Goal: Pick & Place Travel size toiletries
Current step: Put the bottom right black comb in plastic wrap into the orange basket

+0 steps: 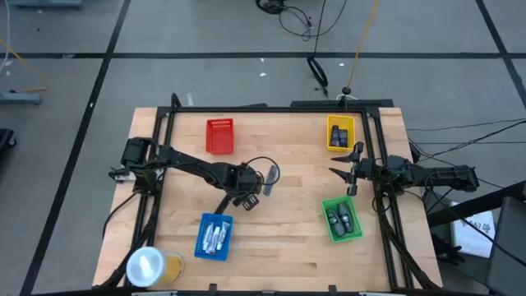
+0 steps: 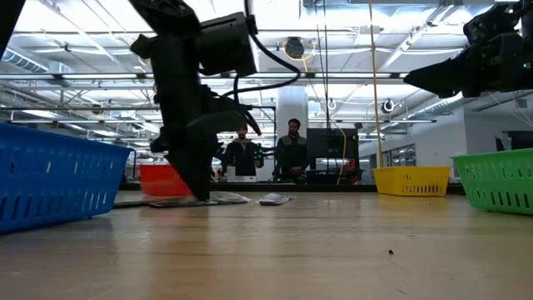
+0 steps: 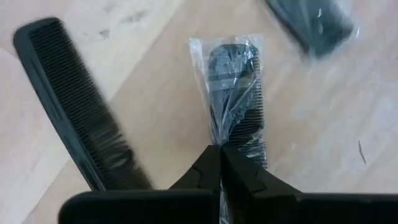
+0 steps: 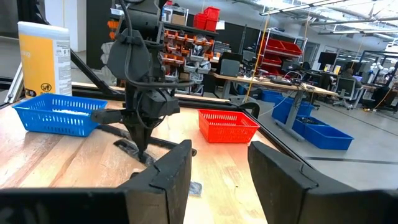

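My left gripper (image 3: 221, 155) stands at the table's middle (image 1: 238, 197), pointing down, shut on a black comb in a clear plastic sleeve (image 3: 235, 87). A bare black comb (image 3: 74, 106) lies flat on the wood beside it. Another wrapped dark piece (image 3: 314, 22) lies a little farther off. In the low view the left gripper's tips (image 2: 196, 190) reach the table top, with wrapped pieces (image 2: 275, 198) lying next to them. My right gripper (image 4: 221, 155) is open and empty, held above the table's right side (image 1: 349, 173). My left gripper pinches the wrapped comb between its two fingers at one end of the sleeve (image 3: 231, 138). The fingers come from above, pointing down. The rest of the comb lies flat on the table, stretching away from the fingers.
A red tray (image 1: 219, 136) stands at the far left. A yellow tray (image 1: 341, 131) with dark pieces stands at the far right. A green tray (image 1: 341, 218) stands near right and a blue tray (image 1: 214, 237) near left. A yellowish canister (image 1: 152, 265) is at the near left corner. People stand beyond the table (image 2: 266, 154).
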